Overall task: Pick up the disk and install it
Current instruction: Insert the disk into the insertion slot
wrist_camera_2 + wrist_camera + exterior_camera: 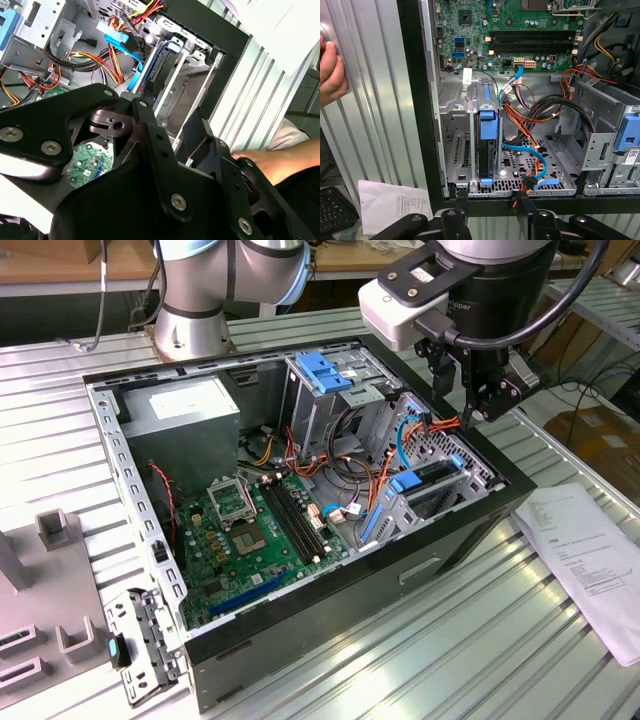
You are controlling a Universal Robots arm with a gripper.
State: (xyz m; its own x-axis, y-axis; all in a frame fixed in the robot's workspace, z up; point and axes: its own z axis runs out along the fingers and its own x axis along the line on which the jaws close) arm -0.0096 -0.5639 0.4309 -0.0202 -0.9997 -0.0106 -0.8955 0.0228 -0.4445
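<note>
The disk [428, 480] stands on edge in a slot of the metal drive bay, at the corner of the open computer case [330, 610] on the exterior view's right. Its light-blue rail [487, 131] and dark body show in the first wrist view, with the rail's end [169, 50] also in the second wrist view. My gripper [462, 408] hangs above that corner of the case, clear of the disk. Its fingers [462, 201] stand apart with nothing between them, so the gripper [492, 202] is open.
Orange and blue cables [530, 150] cross the bay beside the disk. A blue latch [325, 370] tops the metal cage, with a grey power supply [185, 420] and green motherboard [260, 530] beyond. A paper sheet [590, 550] lies outside the case. A person's hand [330, 70] rests nearby.
</note>
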